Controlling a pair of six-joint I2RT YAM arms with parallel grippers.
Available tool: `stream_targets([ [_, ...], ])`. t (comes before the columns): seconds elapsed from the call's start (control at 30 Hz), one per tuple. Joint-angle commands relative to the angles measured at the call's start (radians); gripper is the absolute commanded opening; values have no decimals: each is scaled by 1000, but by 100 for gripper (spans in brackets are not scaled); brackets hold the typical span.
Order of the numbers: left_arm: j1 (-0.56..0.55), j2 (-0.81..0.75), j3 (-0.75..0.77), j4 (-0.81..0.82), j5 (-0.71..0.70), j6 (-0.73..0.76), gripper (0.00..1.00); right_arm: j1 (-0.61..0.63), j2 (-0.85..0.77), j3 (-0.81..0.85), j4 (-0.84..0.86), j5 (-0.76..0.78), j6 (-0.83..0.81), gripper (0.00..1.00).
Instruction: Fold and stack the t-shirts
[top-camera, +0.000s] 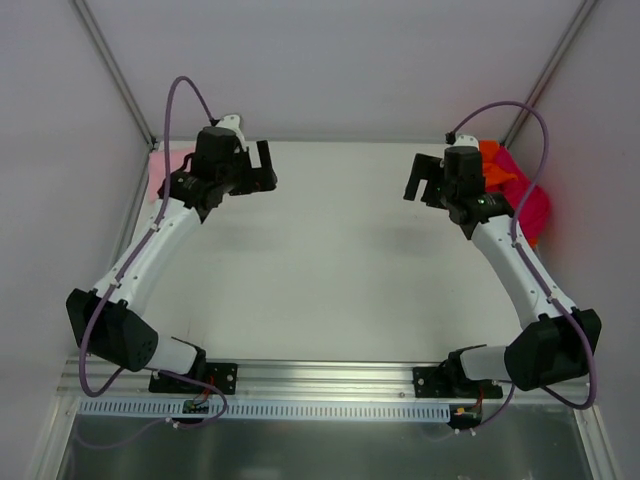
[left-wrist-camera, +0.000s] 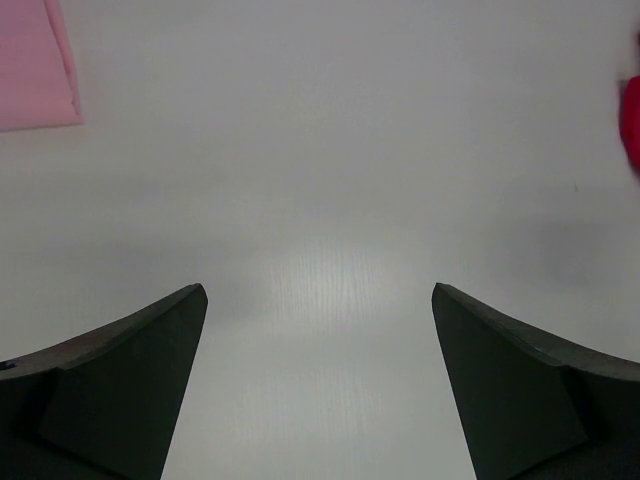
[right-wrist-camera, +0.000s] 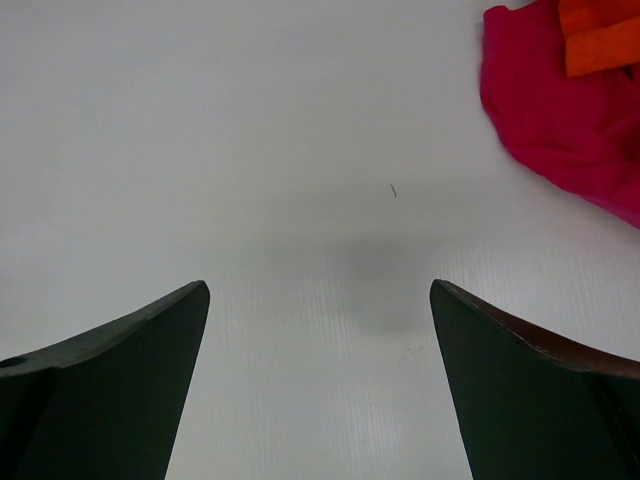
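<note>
A light pink t-shirt (top-camera: 166, 166) lies flat at the table's far left corner, mostly hidden behind my left arm; its edge shows in the left wrist view (left-wrist-camera: 36, 64). A crumpled magenta-red t-shirt (top-camera: 531, 206) lies at the far right, with a bright orange t-shirt (top-camera: 494, 158) on top of it. Both also appear in the right wrist view, magenta-red (right-wrist-camera: 560, 112) and orange (right-wrist-camera: 600, 36). My left gripper (top-camera: 265, 166) (left-wrist-camera: 320, 300) hovers open over bare table, right of the pink shirt. My right gripper (top-camera: 418, 180) (right-wrist-camera: 320, 295) is open and empty, left of the pile.
The white table (top-camera: 340, 250) is enclosed by white walls at the back and sides. A metal rail (top-camera: 320, 385) carrying both arm bases runs along the near edge. A sliver of red cloth (left-wrist-camera: 630, 118) shows at the right edge of the left wrist view.
</note>
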Motion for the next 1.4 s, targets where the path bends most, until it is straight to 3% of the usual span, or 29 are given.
stream_targets([
  [0.0,134,-48,7,-8,238,-113,99,17,-18,55,-27,57,55,100],
  [0.07,219,-44,10,-30,287,-140,99,45,-23,57,-24,59,61,100],
  [0.17,259,-41,8,-53,329,-143,99,82,-18,76,-59,88,55,100],
  [0.37,268,-88,-41,-21,336,-77,99,129,-3,92,-124,131,43,100],
  [1.37,285,-139,-95,33,389,-53,99,152,17,70,-79,108,30,100],
])
